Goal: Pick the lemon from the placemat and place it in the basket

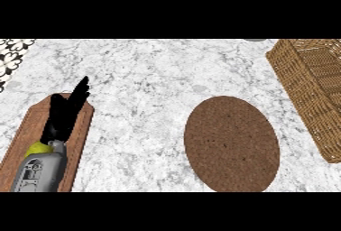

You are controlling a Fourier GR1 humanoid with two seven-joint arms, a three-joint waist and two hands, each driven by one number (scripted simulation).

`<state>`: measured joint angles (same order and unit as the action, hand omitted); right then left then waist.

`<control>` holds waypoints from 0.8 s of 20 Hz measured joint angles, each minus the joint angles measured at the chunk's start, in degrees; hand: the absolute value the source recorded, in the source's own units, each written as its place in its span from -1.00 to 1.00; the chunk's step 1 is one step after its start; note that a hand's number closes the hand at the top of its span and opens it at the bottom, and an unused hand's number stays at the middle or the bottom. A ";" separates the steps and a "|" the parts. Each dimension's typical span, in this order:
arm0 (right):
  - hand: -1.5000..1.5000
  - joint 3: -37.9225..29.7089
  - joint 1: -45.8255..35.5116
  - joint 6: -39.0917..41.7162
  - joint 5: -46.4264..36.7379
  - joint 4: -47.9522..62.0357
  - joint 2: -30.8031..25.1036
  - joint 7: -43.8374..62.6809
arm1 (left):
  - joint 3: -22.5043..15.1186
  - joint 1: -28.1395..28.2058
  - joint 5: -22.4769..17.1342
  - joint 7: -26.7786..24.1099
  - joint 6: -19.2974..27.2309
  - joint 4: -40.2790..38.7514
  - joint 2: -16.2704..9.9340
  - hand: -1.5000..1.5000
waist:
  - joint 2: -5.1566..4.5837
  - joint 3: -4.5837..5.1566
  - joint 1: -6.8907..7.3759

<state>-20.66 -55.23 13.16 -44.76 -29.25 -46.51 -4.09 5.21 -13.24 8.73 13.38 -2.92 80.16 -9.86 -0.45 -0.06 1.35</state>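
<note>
Lemon: we cannot be sure of such a fruit anywhere in the head view. The brown oval placemat point(232, 144) named in the task lies bare on the grey-white marbled counter point(146, 72), and we take it as our landmark.

Up and to the right of the placemat, apart from it, stands the woven wicker basket point(313, 85). Its near wall and rim show, its right side is cut by the frame, and the part of its inside that we can see holds nothing.

Well to the left of the placemat lies a reddish-brown wooden board point(81, 131), long and narrow, running to the lower edge of the view. Over this board shows the left hand point(66, 113), black, at the end of a grey forearm point(40, 169), with a rounded yellow-green object partly hidden behind the wrist. Its fingers are straight and held close together, pointing up and away from the forearm, and they clasp nothing.

Far to the upper left of the placemat, at the counter's corner, a black-and-white patterned surface point(13, 54) shows. The right hand does not appear.
</note>
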 measured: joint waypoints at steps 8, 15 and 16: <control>-1.00 -5.69 -0.19 -7.07 4.59 5.37 0.29 -6.18 | -0.61 -0.10 0.77 -0.13 0.82 -0.35 1.00 0.00 | -0.06 -0.02 -0.13; -1.00 -12.50 -0.37 -13.18 9.75 7.18 -3.75 -7.01 | 0.51 -1.07 -0.20 0.94 -0.27 -0.12 -0.27 0.00 | -0.04 -0.02 -0.19; -1.00 -13.41 -0.36 -13.68 10.42 7.70 -4.57 -6.75 | 0.51 -1.20 0.03 0.31 0.12 -0.87 0.01 0.00 | -0.07 -0.03 -0.25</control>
<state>-34.07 -55.59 -0.51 -34.34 -21.55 -51.08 -10.84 5.72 -14.44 8.76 13.69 -2.80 79.30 -9.85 -0.52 -0.09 1.09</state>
